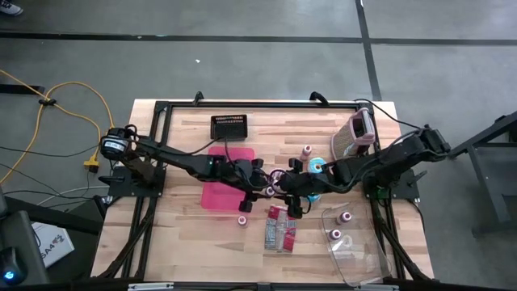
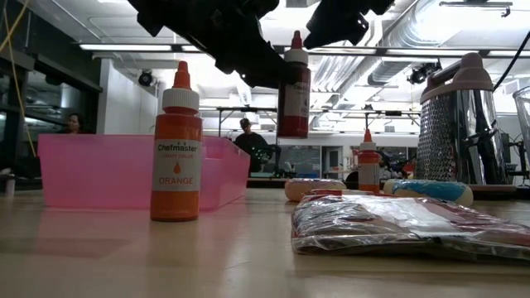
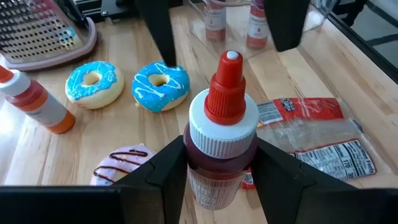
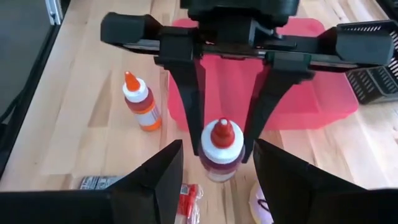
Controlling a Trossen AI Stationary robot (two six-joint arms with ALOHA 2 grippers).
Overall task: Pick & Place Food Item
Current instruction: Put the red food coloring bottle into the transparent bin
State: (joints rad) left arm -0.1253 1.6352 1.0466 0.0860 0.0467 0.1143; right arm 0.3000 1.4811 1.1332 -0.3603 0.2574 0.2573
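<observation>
- left gripper pinches a red-capped bottle in its fingers, holding it upright above the tabletop, near the pink bin.
- right gripper faces it, fingers spread either side of the bottle, not touching.
- an orange bottle stands beside the bin.

The red bottle's upper body is held between the left claw's fingers.
</observation>
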